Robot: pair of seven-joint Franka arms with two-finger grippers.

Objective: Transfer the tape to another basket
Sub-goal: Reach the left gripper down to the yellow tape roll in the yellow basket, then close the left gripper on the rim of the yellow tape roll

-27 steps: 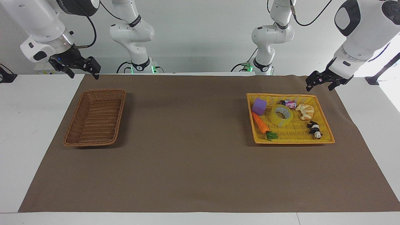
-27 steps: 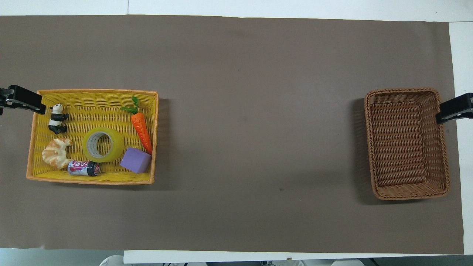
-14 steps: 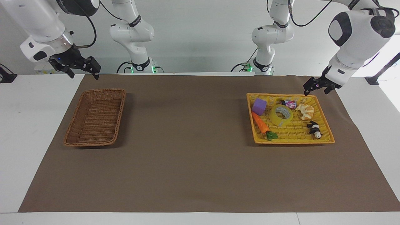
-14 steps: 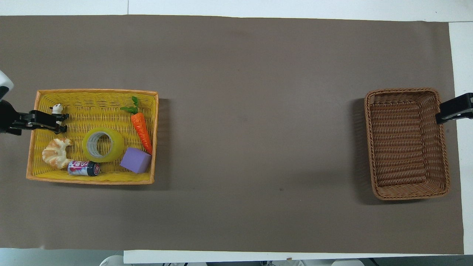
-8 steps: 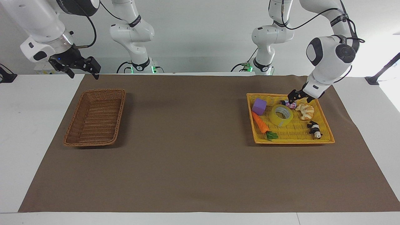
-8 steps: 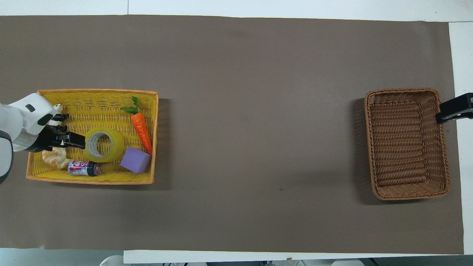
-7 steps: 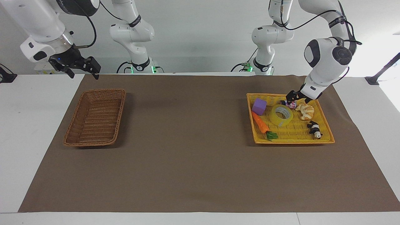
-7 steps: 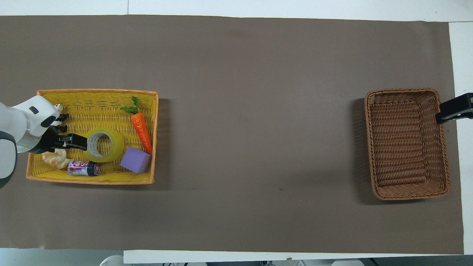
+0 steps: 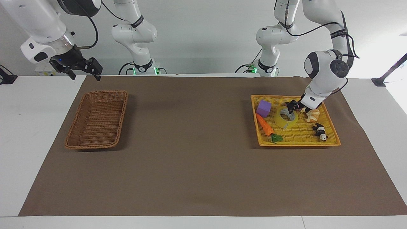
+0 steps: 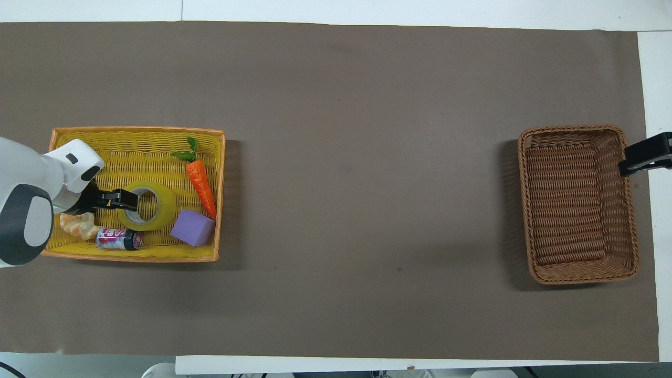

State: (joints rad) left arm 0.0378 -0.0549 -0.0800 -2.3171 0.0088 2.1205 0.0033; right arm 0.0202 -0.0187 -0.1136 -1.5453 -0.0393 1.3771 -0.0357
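The tape (image 9: 286,118) (image 10: 148,206), a yellow roll with a pale core, lies flat in the yellow basket (image 9: 295,143) (image 10: 131,257) at the left arm's end of the table. My left gripper (image 9: 291,107) (image 10: 128,199) is low in that basket, at the tape's rim on the croissant's side. I cannot tell whether it touches the roll. The brown wicker basket (image 9: 97,121) (image 10: 577,205) stands at the right arm's end with nothing in it. My right gripper (image 9: 86,74) (image 10: 643,155) waits open, raised over the mat's edge beside the wicker basket.
Sharing the yellow basket with the tape are a purple cube (image 9: 263,108) (image 10: 192,227), a carrot (image 9: 265,125) (image 10: 201,181), a croissant (image 9: 313,116) (image 10: 79,224), a small can (image 10: 119,239) and a panda figure (image 9: 319,131). A brown mat covers the table between the baskets.
My left arm has swung in from the table's end and come down into the yellow basket to the tape's rim. The tape and the right arm have not moved.
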